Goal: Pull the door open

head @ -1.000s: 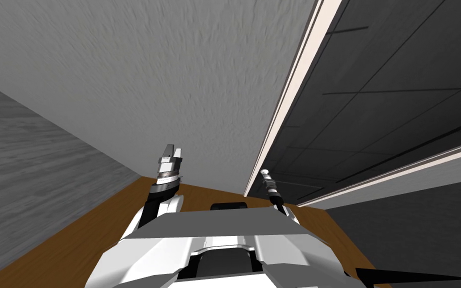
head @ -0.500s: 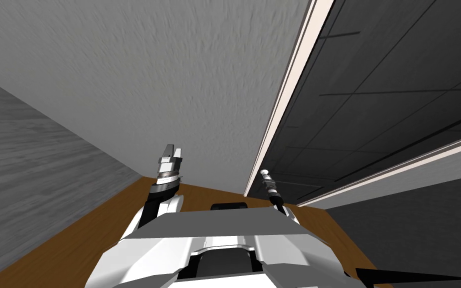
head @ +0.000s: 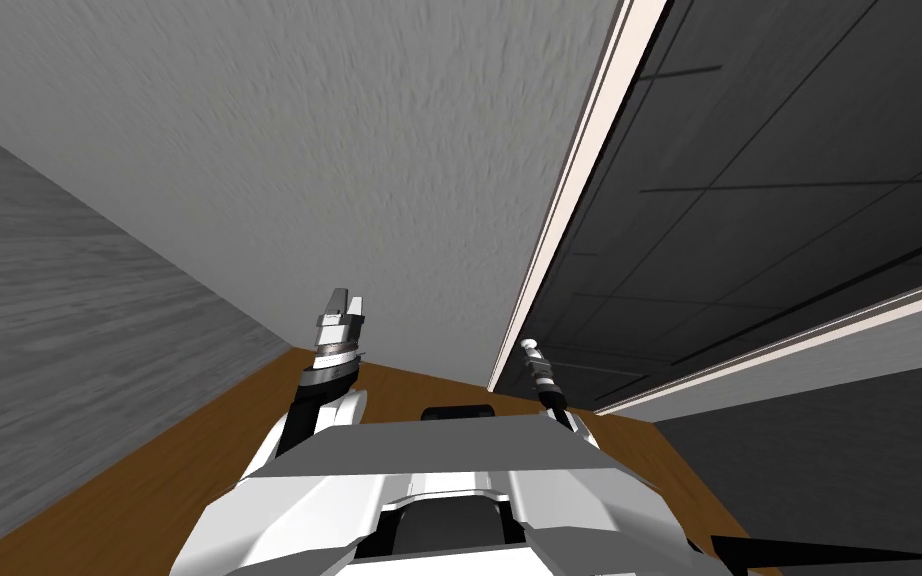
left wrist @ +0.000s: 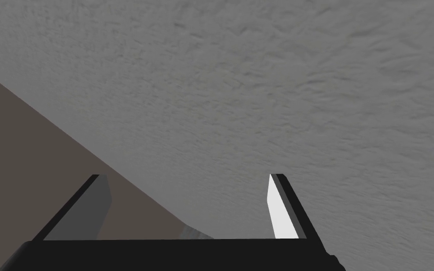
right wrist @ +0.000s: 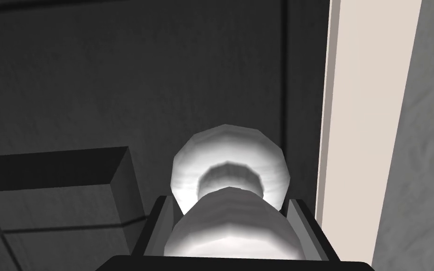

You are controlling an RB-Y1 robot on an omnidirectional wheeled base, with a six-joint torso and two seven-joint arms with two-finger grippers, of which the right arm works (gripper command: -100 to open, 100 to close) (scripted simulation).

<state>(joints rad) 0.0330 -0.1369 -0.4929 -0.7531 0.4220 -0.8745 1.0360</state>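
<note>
from the head, our left claw [head: 342,302] is raised in front of the grey textured wall [head: 349,150], above the brown floor [head: 179,460] and well apart from the door. our right claw [head: 529,349] reaches to the near edge of the dark door [head: 769,200], just beside the pale door frame [head: 574,190] that runs between door and wall.

from the left wrist, that claw stands wide, its two fingers [left wrist: 282,211] about a third of the picture apart with nothing between them.

from the right wrist, our claw is closed narrow on the pale round knob [right wrist: 232,228]. the fingers [right wrist: 158,226] press its two sides, and the knob fills the gap between them. beyond the fingertips the knob narrows to a neck and meets a round base plate [right wrist: 185,162] flat on the dark door. the door frame lies just beside the knob, and a raised panel [right wrist: 51,188] of the door lies on the knob's other side.
</note>
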